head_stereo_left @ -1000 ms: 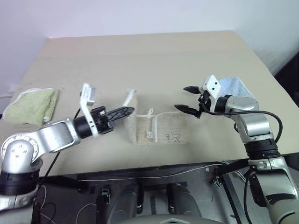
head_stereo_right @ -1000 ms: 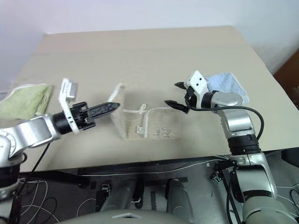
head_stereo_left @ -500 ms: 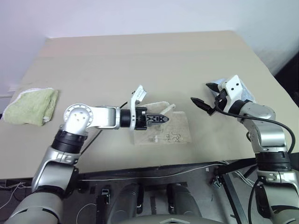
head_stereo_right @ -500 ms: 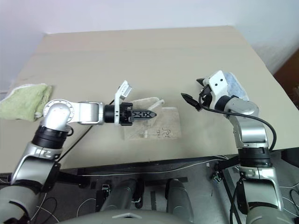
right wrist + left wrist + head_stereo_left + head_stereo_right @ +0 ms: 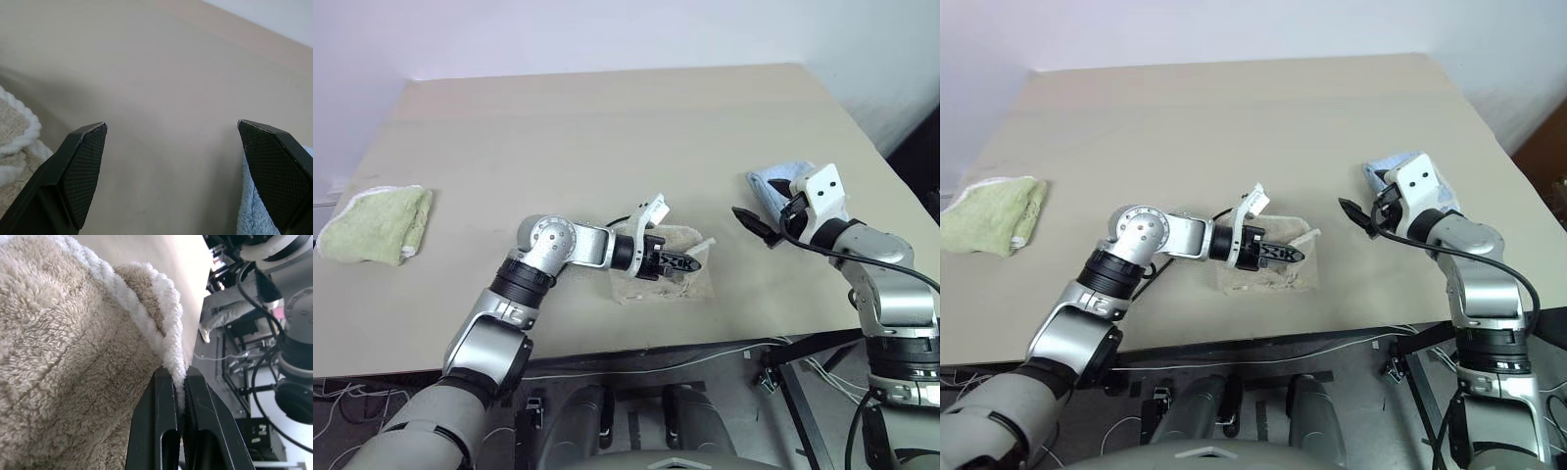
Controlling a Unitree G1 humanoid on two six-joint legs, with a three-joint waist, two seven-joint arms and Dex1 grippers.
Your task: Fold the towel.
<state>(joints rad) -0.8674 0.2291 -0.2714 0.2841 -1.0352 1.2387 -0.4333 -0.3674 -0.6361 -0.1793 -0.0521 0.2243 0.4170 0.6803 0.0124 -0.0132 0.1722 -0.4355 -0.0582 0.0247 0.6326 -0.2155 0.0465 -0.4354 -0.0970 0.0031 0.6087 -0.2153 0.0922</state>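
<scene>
Your left hand (image 5: 690, 263) is clamped on the white-trimmed edge of the beige towel (image 5: 651, 286), which lies bunched near the front edge of the surface (image 5: 607, 137); your right hand (image 5: 762, 208) hovers well apart from it with its fingers spread wide and empty, beside a light blue cloth (image 5: 773, 184); a green cloth (image 5: 377, 223) sits at the far left.

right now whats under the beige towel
The tan table shows all around the beige towel. The left gripper, shut on the towel's white edge, lies over it. Whatever is beneath the folded layers is covered.
</scene>
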